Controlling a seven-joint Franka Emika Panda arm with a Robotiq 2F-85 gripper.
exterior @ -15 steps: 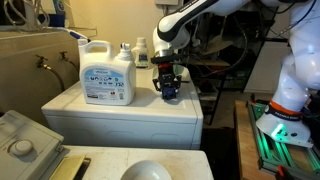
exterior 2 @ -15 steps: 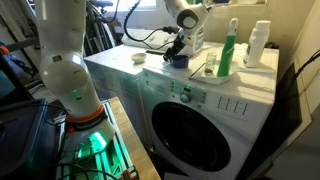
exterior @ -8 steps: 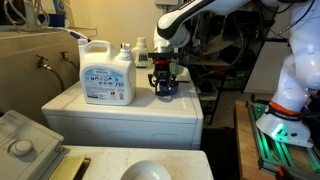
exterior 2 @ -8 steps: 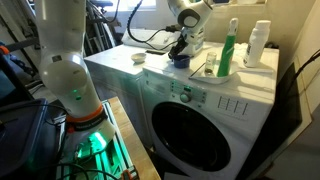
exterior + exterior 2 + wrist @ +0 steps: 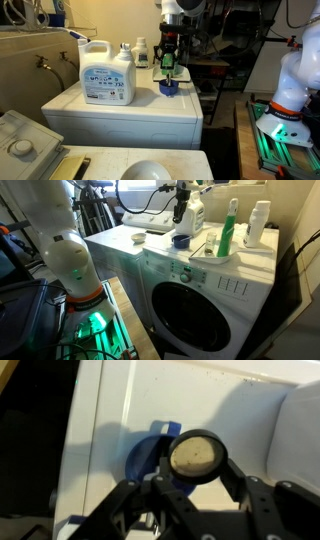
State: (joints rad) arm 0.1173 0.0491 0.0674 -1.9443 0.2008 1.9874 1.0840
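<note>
Hand (image 5: 168, 67) clamped on round tan object (image 5: 197, 455), above blue cup (image 5: 170, 89).

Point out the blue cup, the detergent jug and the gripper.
blue cup (image 5: 170, 90), an exterior view, its side wall.
detergent jug (image 5: 107, 78), an exterior view, front label.
gripper (image 5: 168, 68), an exterior view, between the fingertips.

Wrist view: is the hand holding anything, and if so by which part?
Yes: a small round pale object, pinched by its dark rim between the fingers of the hand, above the blue cap on the washer. What it is cannot be told.
</note>
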